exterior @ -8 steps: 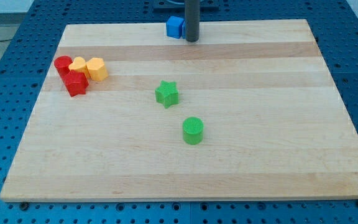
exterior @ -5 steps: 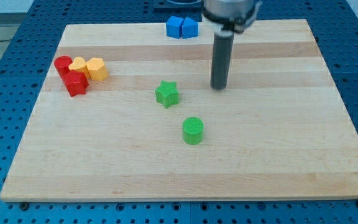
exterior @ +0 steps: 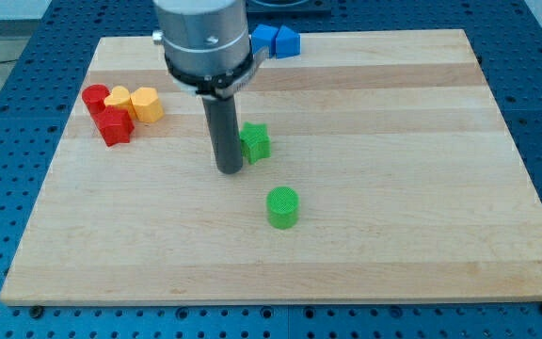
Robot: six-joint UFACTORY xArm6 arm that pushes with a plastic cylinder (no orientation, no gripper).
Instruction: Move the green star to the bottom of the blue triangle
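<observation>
The arm's grey housing (exterior: 203, 42) hangs over the wooden board (exterior: 393, 188), rod upright; there are no jaws. My tip (exterior: 230, 170) rests just left of the green star (exterior: 256, 142), mid-board. The blue triangle (exterior: 287, 42) sits at the view's top edge, beside a blue block (exterior: 264, 37).

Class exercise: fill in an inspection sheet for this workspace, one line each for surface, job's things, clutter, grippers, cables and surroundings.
Surface: wooden board, flat.
Job's things: green star mid-board, partly hidden by the rod; blue blocks at the view's top edge, shapes unclear.
Clutter: green cylinder; red blocks and yellow blocks clustered at the view's left.
Grippers: none; my tip is just left of the star.
Cables: a thin dark one on the floor at the view's upper left edge.
Surroundings: blue perforated table.
</observation>
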